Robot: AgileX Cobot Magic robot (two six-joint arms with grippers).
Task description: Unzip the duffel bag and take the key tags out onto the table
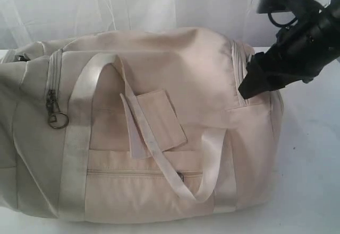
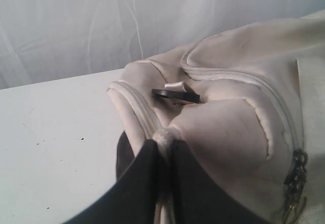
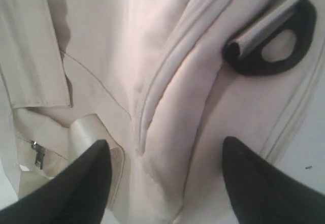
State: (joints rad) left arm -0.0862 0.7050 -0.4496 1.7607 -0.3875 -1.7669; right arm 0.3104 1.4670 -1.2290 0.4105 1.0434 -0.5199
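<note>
Soft, even light fills all three views, and the white curtain (image 1: 106,6) washes out pale with little detail. The cream duffel bag (image 1: 175,75) looks slightly overexposed and throws only a faint grey shadow onto the counter (image 1: 313,154) toward its right edge. In both wrist views the dark fingers (image 3: 76,188) sit near the lens, blurred.

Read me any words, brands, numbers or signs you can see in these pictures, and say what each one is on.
No readable text in any of the three views.
The fabric tag on the duffel bag is plain cream cloth, blank.
The metal zipper pull and the black loop at the bag's end show no marking that I can make out.
</note>
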